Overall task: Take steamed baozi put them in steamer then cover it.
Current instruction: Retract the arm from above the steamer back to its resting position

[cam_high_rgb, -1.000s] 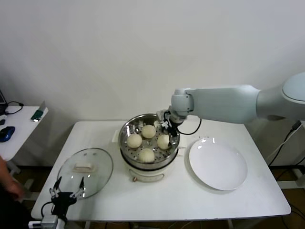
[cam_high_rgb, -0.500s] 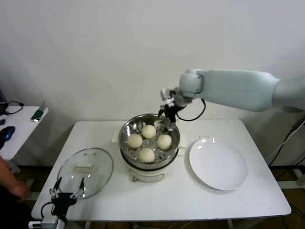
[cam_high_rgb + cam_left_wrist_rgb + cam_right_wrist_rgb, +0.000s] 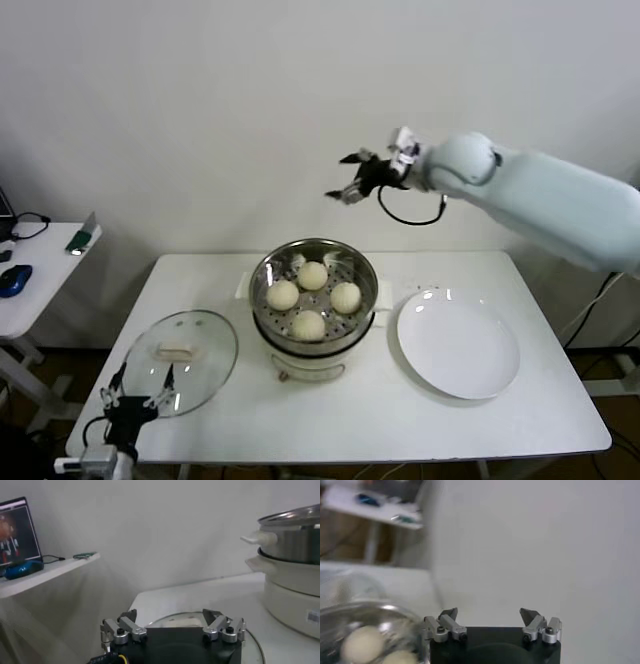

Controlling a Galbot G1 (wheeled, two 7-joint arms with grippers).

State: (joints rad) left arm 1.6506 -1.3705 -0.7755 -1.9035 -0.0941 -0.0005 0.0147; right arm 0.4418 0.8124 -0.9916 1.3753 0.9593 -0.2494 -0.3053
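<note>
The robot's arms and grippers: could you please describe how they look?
The right arm has a smooth, rounded pale grey-white shell, with a black cable looping beneath its wrist. The right gripper is black with slim fingers. The left gripper matches: a black body, silver-grey metal finger links with dark screws, black fingertips.

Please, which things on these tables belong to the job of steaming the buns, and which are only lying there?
Belong to the job:
- four baozi, already inside the steamer
- glass lid, lying on the table

Only lying there:
- white plate, empty
- blue mouse and green object on the side table
</note>
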